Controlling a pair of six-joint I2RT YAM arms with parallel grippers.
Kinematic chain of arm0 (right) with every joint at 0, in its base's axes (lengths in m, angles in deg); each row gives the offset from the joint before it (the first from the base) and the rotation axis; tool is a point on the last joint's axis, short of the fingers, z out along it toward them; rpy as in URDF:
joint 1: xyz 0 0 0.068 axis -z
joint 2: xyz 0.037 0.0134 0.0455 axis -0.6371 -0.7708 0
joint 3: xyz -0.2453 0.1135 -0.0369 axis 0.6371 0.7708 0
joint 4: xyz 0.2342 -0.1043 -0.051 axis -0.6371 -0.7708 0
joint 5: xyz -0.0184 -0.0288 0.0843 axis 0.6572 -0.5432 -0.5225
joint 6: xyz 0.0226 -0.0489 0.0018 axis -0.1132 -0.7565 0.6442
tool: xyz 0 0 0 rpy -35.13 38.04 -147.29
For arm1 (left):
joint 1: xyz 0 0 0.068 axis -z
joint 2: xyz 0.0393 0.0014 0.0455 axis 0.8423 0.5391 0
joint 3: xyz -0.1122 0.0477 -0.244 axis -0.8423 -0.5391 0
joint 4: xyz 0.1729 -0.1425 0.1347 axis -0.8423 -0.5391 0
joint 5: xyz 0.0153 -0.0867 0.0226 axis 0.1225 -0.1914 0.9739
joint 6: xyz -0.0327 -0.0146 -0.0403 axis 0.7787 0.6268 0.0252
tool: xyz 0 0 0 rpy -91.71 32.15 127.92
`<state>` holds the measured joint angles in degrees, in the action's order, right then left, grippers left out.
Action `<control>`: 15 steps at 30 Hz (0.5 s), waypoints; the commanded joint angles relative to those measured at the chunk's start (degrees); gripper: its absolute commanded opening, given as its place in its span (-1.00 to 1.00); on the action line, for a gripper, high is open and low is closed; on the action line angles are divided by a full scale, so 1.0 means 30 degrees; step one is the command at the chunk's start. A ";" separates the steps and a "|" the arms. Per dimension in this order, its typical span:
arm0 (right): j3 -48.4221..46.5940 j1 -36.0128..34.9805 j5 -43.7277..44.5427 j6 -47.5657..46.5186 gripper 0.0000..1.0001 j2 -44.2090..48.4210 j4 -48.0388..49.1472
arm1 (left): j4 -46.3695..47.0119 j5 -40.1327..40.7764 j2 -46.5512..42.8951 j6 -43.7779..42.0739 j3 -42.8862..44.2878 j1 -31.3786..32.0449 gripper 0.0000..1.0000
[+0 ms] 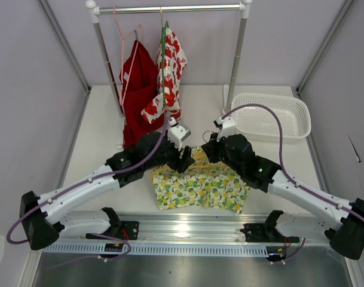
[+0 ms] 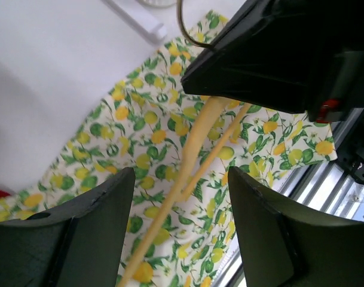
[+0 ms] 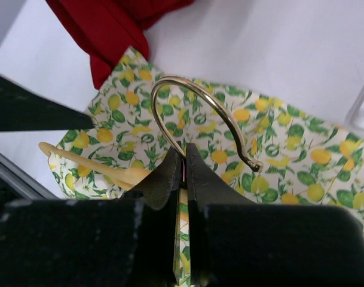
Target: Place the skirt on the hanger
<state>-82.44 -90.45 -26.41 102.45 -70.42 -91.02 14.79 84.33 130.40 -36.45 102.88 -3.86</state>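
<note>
From above, my left hand (image 1: 184, 158) and right hand (image 1: 208, 149) meet just over the far edge of the skirt (image 1: 199, 188), which lies spread on the table (image 1: 98, 131) beneath both.

In my left wrist view, my fingers (image 2: 92, 233) stand well apart and hold nothing. The hanger (image 2: 196, 149) slants between them (a thick tan arm and a thinner bar), with the skirt underneath.

In my right wrist view, my right hand is pinched tight on the hanger at the foot of its hook, which curves away beyond my fingertips. A red garment (image 3: 116, 30) lies further off to the left.
</note>
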 commanded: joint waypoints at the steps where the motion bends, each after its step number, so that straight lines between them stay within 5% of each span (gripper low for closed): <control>1: -0.1890 0.0082 -0.0066 -0.0862 -1.00 0.0991 -0.0854 | 0.1375 -0.3252 0.0586 -0.2220 0.1801 -0.0612 0.40; 15: -0.5318 0.0843 -0.1997 -0.2679 -1.00 0.2105 -0.2879 | 0.1459 -0.7586 0.2057 -0.3249 0.3007 -0.1138 0.28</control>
<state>-93.61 -88.87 -29.65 96.24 -66.57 -100.55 17.17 66.76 137.07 -44.15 109.70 -6.03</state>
